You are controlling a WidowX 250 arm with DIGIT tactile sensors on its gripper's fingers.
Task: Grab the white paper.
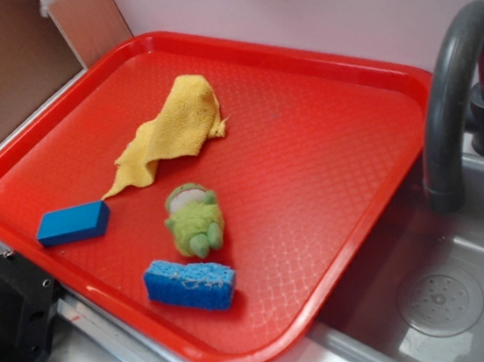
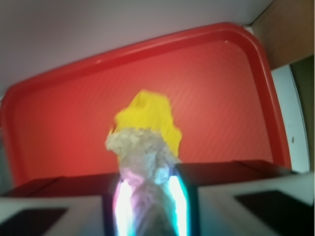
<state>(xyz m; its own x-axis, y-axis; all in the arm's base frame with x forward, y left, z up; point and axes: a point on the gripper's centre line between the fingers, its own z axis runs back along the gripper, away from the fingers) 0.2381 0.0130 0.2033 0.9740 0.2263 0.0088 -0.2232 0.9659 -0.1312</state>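
- Red plastic fills both views: the tray (image 1: pixel 330 179) lies tilted beside a grey sink (image 1: pixel 468 294), with a dark curved faucet (image 1: pixel 456 93) at the right edge of the exterior view.
- At the tray's left in the exterior view sits a dark blue sponge (image 1: pixel 72 223), flat and near the rim.
- Next comes the yellow cloth (image 1: pixel 174 127), rumpled, stretching diagonally from the lower left toward the tray's middle.
- Below it rests a pale green fuzzy toy (image 1: pixel 194 220), and just below that a lighter blue sponge (image 1: pixel 190 284) with a rough face.
- No arm and no white wad show anywhere in the exterior view, so the paper's place over the tray cannot be read from there.
- In the wrist view, the white paper (image 2: pixel 140 157) sits pinched between the two fingers of the gripper (image 2: pixel 147 196), which is clamped on it; the wad's crumpled head sticks out past the fingertips.
- The paper's long axis runs straight out along the fingers, directly ahead of the pincer, with the yellow cloth seen behind and beyond it on the tray.
- My judgement: the grasp looks made, and what remains turns on keeping the jaws squeezed while carrying the wad clear of the cloth.
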